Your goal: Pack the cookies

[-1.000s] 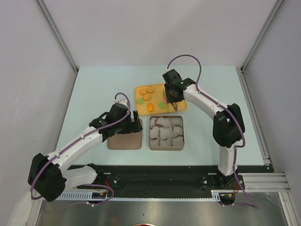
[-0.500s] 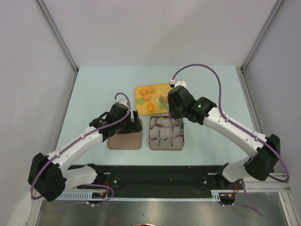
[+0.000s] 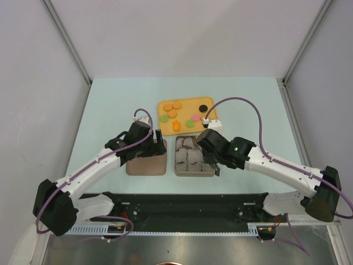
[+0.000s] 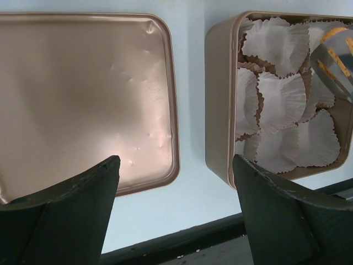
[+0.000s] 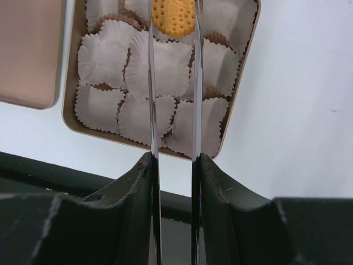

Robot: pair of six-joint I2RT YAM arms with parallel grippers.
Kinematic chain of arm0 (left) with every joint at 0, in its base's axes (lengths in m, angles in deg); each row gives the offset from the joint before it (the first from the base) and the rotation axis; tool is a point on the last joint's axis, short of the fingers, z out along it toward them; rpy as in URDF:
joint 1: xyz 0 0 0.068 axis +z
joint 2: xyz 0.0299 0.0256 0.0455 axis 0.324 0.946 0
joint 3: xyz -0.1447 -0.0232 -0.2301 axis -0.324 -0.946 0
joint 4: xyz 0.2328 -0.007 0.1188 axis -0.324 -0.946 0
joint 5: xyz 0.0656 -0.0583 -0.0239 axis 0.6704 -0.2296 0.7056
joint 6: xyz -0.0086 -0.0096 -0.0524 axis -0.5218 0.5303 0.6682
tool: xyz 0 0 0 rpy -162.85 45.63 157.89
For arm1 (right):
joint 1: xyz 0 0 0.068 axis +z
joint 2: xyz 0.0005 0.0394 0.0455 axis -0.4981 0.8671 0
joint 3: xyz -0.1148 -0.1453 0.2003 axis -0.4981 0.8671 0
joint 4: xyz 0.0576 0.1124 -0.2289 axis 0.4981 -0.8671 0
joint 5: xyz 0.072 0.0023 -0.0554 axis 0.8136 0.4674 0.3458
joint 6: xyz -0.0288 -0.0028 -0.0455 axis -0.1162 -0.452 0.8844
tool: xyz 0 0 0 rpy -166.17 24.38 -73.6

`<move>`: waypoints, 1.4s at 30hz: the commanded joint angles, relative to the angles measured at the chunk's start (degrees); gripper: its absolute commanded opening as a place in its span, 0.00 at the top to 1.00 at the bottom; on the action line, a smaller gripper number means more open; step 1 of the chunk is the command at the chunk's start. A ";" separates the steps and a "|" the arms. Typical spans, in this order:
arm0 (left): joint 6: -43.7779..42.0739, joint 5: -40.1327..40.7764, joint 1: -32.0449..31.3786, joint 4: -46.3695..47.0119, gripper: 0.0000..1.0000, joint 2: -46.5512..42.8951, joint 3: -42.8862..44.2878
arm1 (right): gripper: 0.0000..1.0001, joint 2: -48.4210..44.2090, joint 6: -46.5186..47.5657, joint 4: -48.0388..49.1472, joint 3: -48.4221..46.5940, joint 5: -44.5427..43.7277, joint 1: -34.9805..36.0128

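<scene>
One orange cookie (image 5: pixel 173 16) is riding pinched at the tips of tweezers (image 5: pixel 151 83), which the right gripper (image 5: pixel 174 165) is squeezing narrow. It is hanging straight over the far-row paper cups (image 5: pixel 105 55) in the tin (image 5: pixel 238 88). Left gripper (image 4: pixel 174 171) is hovering wide and empty over the lid (image 4: pixel 83 88), left of the tin.

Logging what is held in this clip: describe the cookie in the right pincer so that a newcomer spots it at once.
Find the tin of white paper cups at the table's near middle. Above it the right pincer clamps one orange cookie in the air. The other cookies lie flat on the yellow tray behind.
</scene>
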 commanded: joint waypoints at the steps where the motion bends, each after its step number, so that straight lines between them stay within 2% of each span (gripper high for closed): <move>1: 0.14 0.38 -0.36 0.38 0.12 0.42 0.96 | 1.00 -2.07 -2.73 3.66 1.69 -2.73 0.25; 18: -0.13 0.64 -0.36 0.11 0.12 0.69 0.78 | 0.97 2.68 -0.80 10.08 2.49 -0.27 -1.95; 25: -0.13 0.47 -0.37 0.38 0.12 1.04 0.96 | 0.78 2.15 -0.71 10.61 2.49 -0.09 -2.21; 42: 0.05 0.55 -0.36 0.29 0.12 0.51 0.52 | 0.58 1.10 -2.11 10.26 2.57 -2.72 -0.37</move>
